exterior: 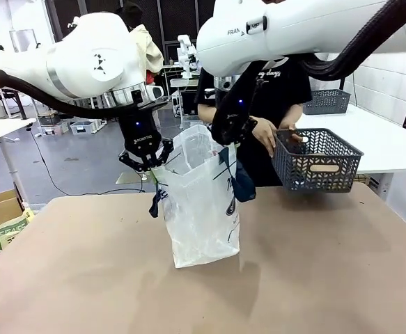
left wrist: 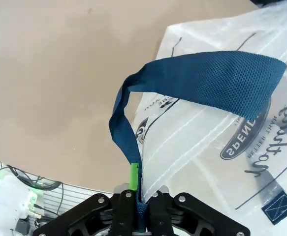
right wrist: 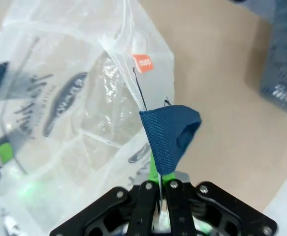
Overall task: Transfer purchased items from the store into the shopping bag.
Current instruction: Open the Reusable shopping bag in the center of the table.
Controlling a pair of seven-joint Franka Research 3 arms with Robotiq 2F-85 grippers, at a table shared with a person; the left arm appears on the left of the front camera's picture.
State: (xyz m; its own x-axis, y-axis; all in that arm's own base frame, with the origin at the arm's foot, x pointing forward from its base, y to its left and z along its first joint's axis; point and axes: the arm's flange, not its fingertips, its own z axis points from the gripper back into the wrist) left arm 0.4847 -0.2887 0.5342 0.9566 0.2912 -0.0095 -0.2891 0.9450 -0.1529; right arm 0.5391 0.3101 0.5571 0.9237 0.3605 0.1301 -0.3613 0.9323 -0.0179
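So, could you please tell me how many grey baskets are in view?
2: the near basket, held by the person; the far basket, on the white table behind.

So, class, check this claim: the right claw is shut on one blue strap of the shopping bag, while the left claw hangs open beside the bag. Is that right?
Not quite. The left claw is not open: the left wrist view shows it shut on the shopping bag's other blue strap. The right claw is shut on its strap, as stated.
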